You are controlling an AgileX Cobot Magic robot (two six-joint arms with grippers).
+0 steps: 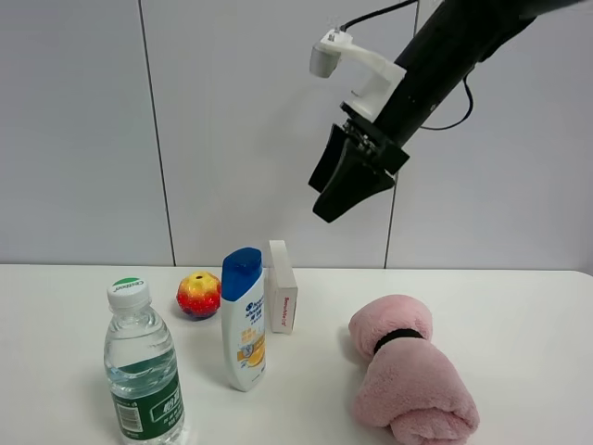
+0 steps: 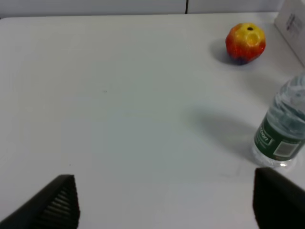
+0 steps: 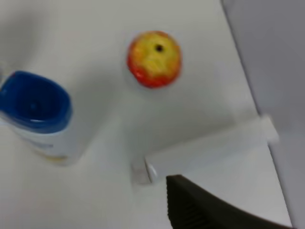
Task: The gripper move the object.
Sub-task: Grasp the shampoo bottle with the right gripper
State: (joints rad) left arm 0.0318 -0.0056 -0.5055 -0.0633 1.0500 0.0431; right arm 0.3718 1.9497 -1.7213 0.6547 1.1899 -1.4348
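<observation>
The shampoo bottle (image 1: 244, 320) is standing upright on the counter (image 1: 519, 306), lower centre-left of the frame, just beside a small white box (image 1: 283, 298). It is looking like stiff, smooth plastic, probably light and tippy, so I'd be pinching its 2 flat faces at mid-body, under the blue cap. The right claw (image 1: 320, 202) is hanging high above, parted. The left claw (image 2: 167, 205) is gaping wide, holding nothing.
</observation>
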